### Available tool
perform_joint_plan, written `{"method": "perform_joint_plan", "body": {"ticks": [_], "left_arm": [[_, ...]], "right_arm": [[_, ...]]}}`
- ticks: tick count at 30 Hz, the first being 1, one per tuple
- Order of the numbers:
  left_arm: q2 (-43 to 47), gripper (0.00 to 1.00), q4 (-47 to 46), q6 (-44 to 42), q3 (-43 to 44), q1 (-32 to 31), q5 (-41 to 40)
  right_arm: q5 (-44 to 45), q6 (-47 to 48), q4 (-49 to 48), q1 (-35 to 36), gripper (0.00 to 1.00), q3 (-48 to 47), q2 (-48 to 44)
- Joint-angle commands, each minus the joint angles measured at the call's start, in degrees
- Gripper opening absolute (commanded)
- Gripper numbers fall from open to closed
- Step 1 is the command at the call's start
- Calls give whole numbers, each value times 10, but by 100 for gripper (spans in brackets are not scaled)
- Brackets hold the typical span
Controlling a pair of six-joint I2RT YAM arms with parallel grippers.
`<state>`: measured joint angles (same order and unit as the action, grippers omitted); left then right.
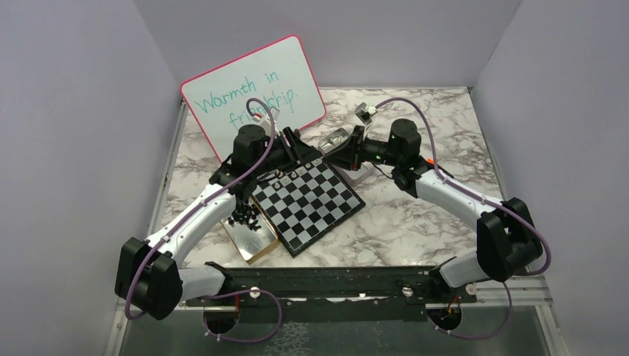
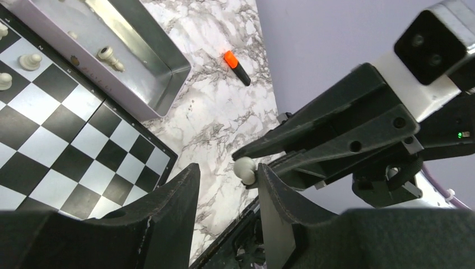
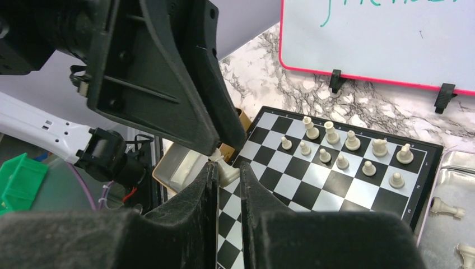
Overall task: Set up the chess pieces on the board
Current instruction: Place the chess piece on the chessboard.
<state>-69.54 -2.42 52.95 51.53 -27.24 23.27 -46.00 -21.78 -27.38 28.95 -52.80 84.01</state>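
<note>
Right jaws: the right gripper [image 3: 227, 168] was seen closed on one cream-white chessman [image 2: 245, 170], held in the air by the board's far corner.
Left jaws: the left gripper [image 2: 228, 168] was partly open, set astride that same chessman, with one finger [image 2: 263, 185] apparently touching it.
Step in hand: a handover from right to left was judged to be under way.
Doing it well: the left jaws should be closed squarely on the piece's body before the right jaws are released. The piece is tiny and rounded, so a twist or slip was judged likely.
Board [image 3: 291, 190]: cream-white men [image 3: 336, 151] were stood on its far rows.
Tray [image 2: 162, 84]: a few more white men were left lying in it.
Hidden: the held piece's base and kind were masked by the jaws. From above, the meeting point was covered by the arms.
</note>
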Motion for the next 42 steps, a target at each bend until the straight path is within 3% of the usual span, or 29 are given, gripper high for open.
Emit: {"method": "perform_joint_plan", "body": {"ticks": [1,7,18,21,26,28,42], "left_arm": [[-4,43,5,10,13,-6,-11],[1,42,-15,35,2,-9,-4],[-2,31,-43,72,-9,-20,10],[-5,25,-42,73,-11,-23,12],[1,6,-37,66,-12,-24,3],[4,0,-25,53,-9,-24,-3],[30,0,81,-51,17,-23,-78]], "right_arm": [[-1,19,-13,5,10,13,-30],[1,20,-13,5,10,10,-33],[14,23,-10,6,9,7,-27],[15,21,-11,7,10,8,-28],[26,25,-4,7,10,14,-29],[27,24,2,7,14,11,-29],[55,-2,20,7,42,37,-54]]}}
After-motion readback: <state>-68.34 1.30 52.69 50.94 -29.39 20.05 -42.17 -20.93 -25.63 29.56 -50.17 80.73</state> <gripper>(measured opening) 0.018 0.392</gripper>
